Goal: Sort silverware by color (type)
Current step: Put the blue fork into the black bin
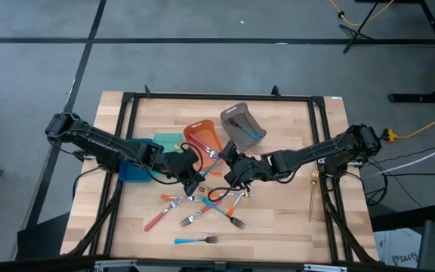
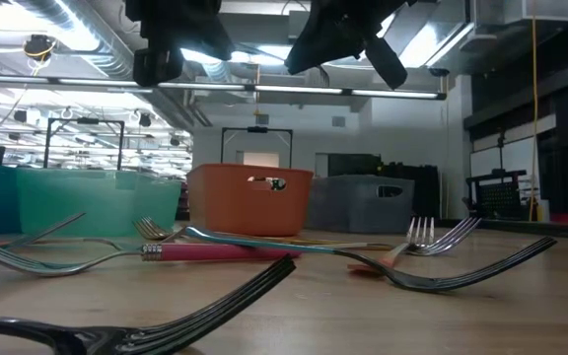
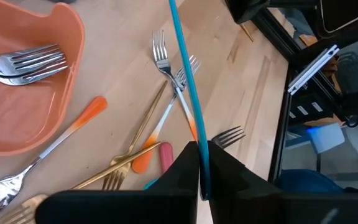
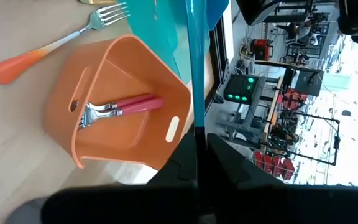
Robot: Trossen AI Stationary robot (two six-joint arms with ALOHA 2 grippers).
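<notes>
Grey bin: holding a blue-handled fork.
Orange bin point(image 4: 126, 106): holding pink-handled forks point(image 4: 118, 107).
Left gripper point(image 3: 202, 167): pinching a blue handle point(image 3: 185, 81) just beside the orange bin.
Right gripper point(image 4: 199, 149): clamping the same blue-handled utensil point(image 4: 196, 68).
Silverware point(image 1: 202, 208): lying scattered in front of the orange bin.
</notes>
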